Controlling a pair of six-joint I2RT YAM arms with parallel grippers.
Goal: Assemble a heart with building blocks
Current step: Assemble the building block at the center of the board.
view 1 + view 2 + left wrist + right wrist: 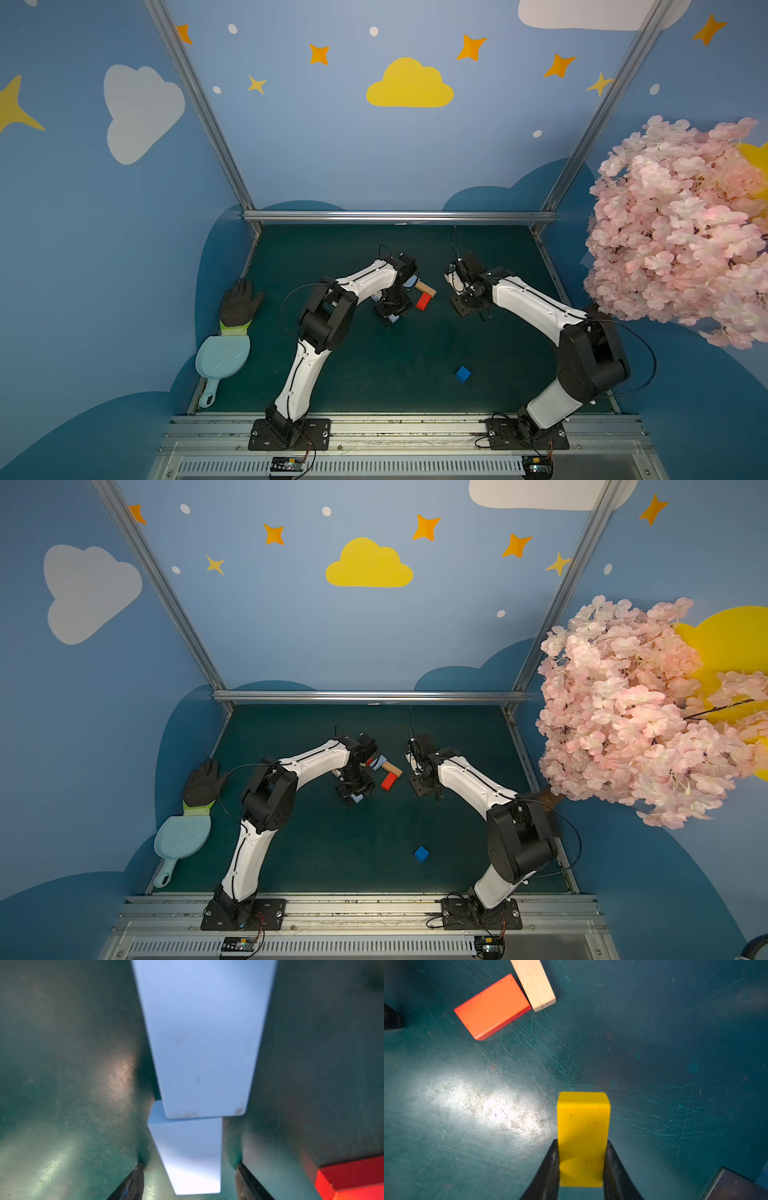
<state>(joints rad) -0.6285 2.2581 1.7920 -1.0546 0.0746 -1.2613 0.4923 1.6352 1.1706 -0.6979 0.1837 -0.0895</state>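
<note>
Judging by the layout, the heart is early-stage: no closed outline yet, only a short run of pcs mid-table. Left gripper (189,1167) sits low over a light blue block (187,1157) lying on the green table (62,1084). Its jaws stand apart w/ a gap on each side, so nothing is gripped. That block's far end meets a second light blue block (203,1039); touching or slightly overlapped, can't tell which. Near them a red block (492,1006) lies flat w/ a tan block (533,982) touching one of its edges. In both top views more coloured bits peek out from under the left wrist, too hidden to count. Right gripper (582,1142) is clamped on a yellow block (583,1118), over bare table near the red/tan pair, not placed yet. Dark blue cube (462,373) sits alone toward the front, well apart from the rest, so the bottom point isn't set. Left to do, prob.: place yellow, bring the cube in, close both lobes & the lower sides. Well under half done, by the look of it.
</note>
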